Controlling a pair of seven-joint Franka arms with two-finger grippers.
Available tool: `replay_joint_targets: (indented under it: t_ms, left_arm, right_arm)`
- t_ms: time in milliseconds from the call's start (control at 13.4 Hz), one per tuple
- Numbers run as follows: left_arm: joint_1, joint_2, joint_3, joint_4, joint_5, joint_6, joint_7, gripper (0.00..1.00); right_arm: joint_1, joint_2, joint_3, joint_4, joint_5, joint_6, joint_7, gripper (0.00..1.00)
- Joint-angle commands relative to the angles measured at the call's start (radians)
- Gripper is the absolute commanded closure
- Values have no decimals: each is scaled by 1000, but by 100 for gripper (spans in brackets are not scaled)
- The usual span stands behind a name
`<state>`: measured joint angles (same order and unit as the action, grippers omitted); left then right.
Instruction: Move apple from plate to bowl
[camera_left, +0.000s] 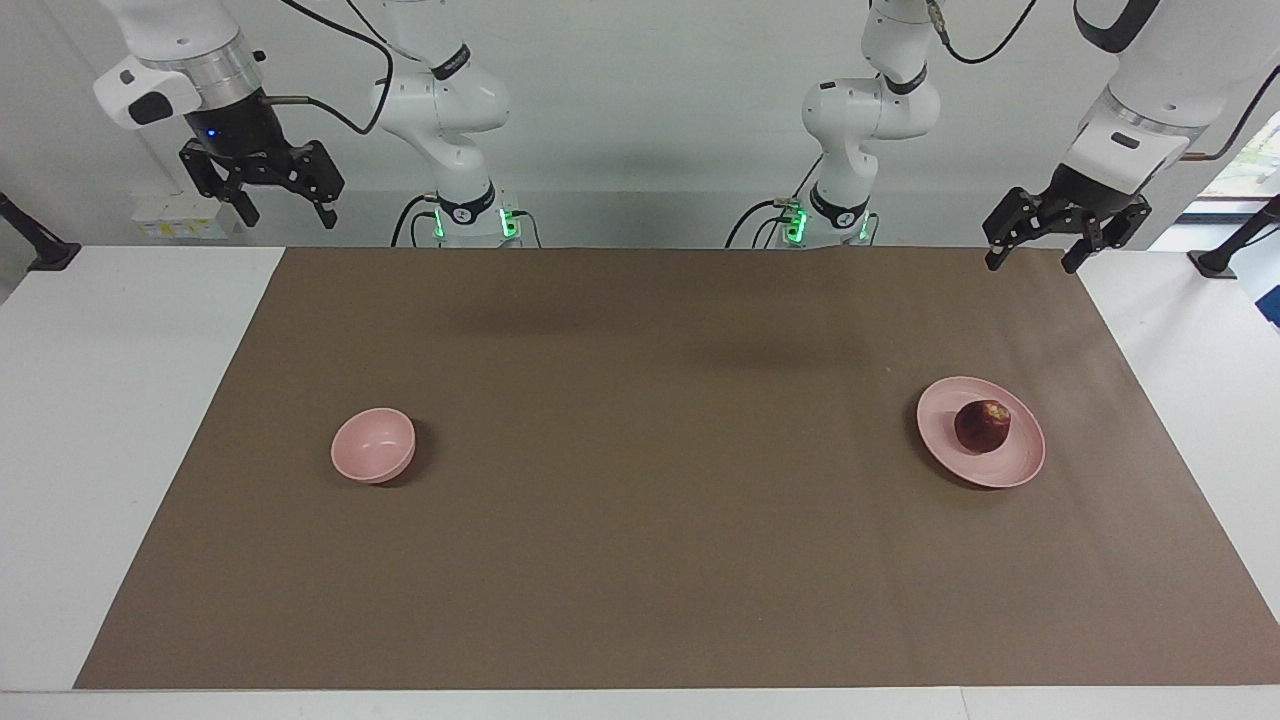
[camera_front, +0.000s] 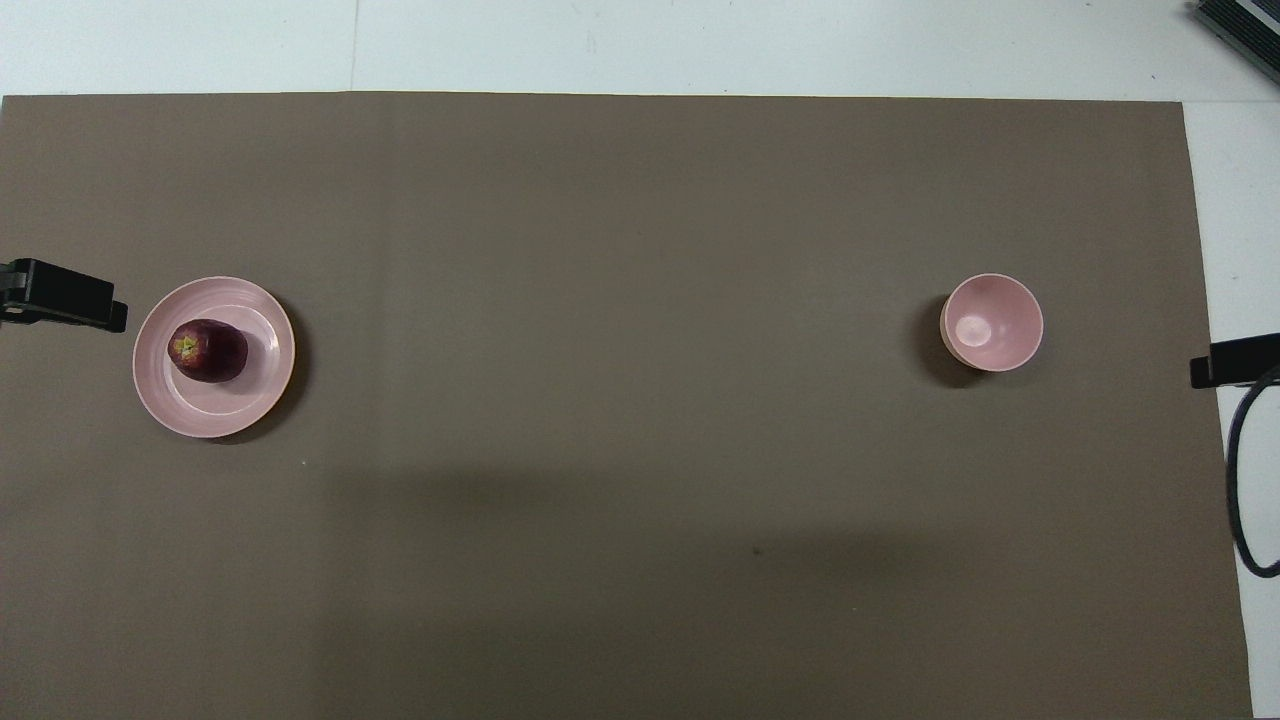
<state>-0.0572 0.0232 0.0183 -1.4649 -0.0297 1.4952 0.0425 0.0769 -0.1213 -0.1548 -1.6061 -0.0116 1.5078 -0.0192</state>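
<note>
One apple (camera_left: 982, 425), small, round and dark red with a yellowish patch at the stem, was seen lying on the one plate (camera_left: 1000, 470), a wide shallow pale pink dish with a low rim. The plate was placed on the brown mat (camera_left: 640, 560) toward the left arm's end of the table, near the mat's short edge. One bowl (camera_left: 373, 445), small, deep, pale pink and smooth, was set toward the right arm's end of the mat, well apart from the plate, and nothing was seen inside it.

The left gripper (camera_left: 1035, 255) was held in the air near the middle of the mat's short edge by the plate, its two fingers spread apart and nothing between them. The right gripper (camera_left: 287, 212) was held high over the white table (camera_left: 120, 400) near the middle of the mat's other short edge, also spread and holding nothing. Both arms were waiting.
</note>
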Motion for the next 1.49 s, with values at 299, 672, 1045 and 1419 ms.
replay_joint_targets:
  t_ms: [299, 672, 1045, 1419]
  left_arm:
    - [4, -11, 0, -5, -7, -1, -6, 0]
    - [2, -11, 0, -6, -7, 3, -6, 0]
    - [0, -11, 0, -8, -7, 14, 4, 0]
    - [-6, -11, 0, -20, -7, 60, 0, 0]
  right_arm:
    - [0, -17, 1, -18, 19, 14, 12, 0]
    - [0, -17, 1, -18, 19, 14, 12, 0]
    - [0, -17, 1, -18, 19, 14, 12, 0]
    - [0, -17, 1, -18, 19, 14, 12, 0]
